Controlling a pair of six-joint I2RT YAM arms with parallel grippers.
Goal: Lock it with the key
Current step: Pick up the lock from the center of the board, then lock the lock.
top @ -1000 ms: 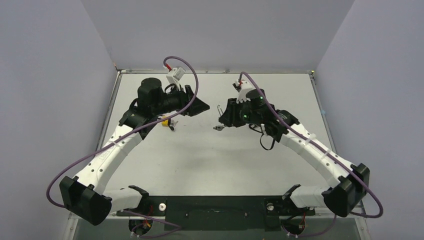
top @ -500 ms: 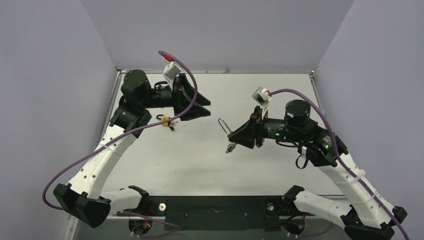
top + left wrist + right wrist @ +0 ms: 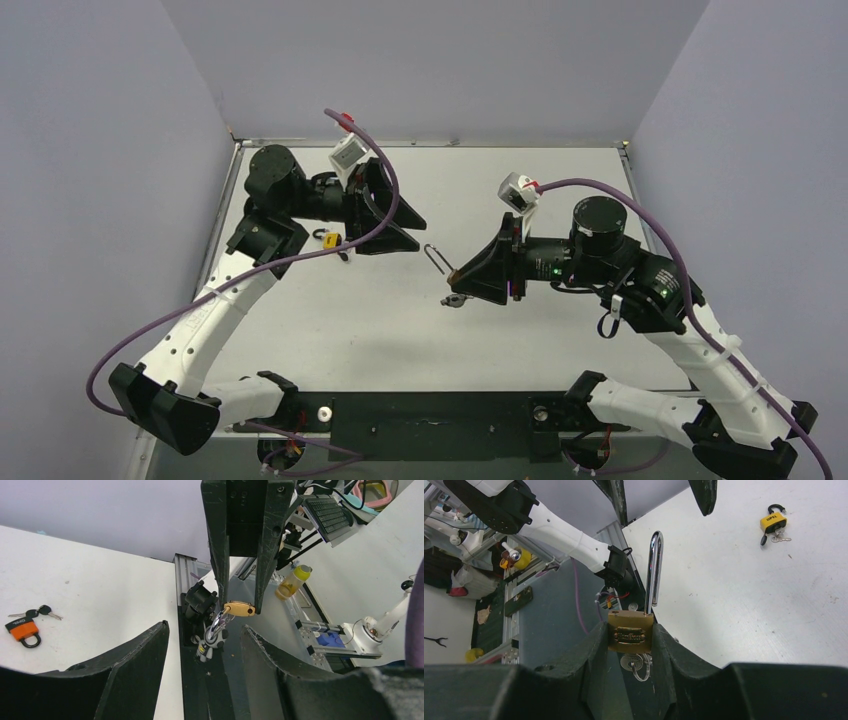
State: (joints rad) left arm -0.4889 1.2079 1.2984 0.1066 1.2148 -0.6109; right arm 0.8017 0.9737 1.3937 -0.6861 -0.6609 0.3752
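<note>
The right fingers [image 3: 589, 655] are clamped on the body of the brass padlock [image 3: 630, 632], holding it over the middle of the tabletop [image 3: 380, 320]. Its shackle [image 3: 655, 565] stands open, pointing to 12 o'clock in the right wrist view. The key [image 3: 630, 664] sits in the keyhole at 6 o'clock on a ring. The left fingers [image 3: 135, 660] are spread wide and hold nothing, at 10 o'clock from the padlock in the top view. A yellow padlock [image 3: 772, 522] lies on the tabletop beneath them.
</note>
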